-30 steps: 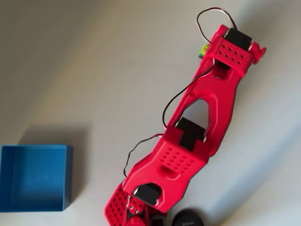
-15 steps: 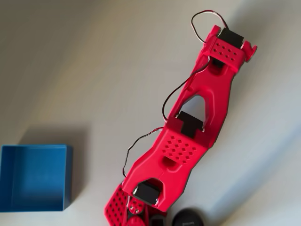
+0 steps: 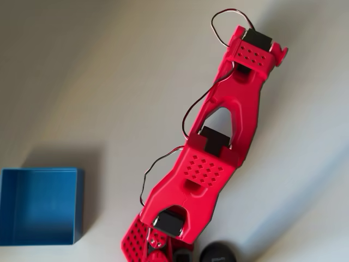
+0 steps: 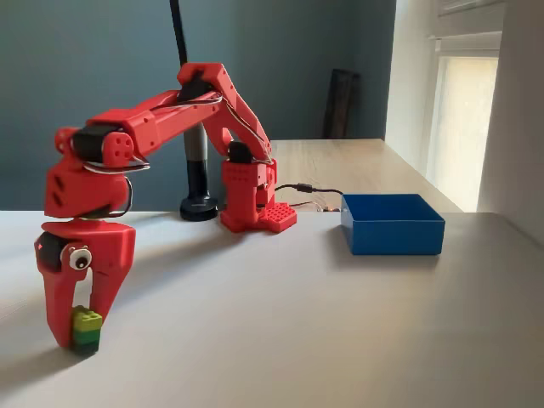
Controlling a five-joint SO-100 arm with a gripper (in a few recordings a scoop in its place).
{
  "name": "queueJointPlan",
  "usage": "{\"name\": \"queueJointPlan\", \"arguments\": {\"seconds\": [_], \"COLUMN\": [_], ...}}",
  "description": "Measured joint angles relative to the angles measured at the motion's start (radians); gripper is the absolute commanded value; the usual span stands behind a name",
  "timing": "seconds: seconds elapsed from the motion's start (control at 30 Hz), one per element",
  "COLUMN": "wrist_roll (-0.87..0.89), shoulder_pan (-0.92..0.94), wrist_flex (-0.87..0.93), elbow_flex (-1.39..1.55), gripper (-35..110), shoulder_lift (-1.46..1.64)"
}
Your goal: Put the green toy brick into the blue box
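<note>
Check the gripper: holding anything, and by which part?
The gripper has the green toy brick between its jaws, by its sides, low at the table; a firm hold cannot be told.

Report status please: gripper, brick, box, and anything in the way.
Red two-finger gripper down at table, fingers around small lime-green plastic studded brick; grip not confirmed. Square blue plastic box empty, far across table. Path between looks clear.
</note>
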Motion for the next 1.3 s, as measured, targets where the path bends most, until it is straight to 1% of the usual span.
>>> {"name": "queueJointPlan", "arguments": {"seconds": [0.33, 0.5, 1.1, 1.3], "wrist_roll": [-0.031, -0.052, -0.175, -0.209], "shoulder_pan": [-0.012, -0.048, -0.262, -0.367], "wrist_flex": [-0.012, 0.003, 0.006, 0.006], "elbow_flex": [0.040, 0.140, 0.624, 0.788], "gripper": [0, 0, 0, 0], "shoulder_lift": [0.005, 0.091, 0.676, 0.885]}}
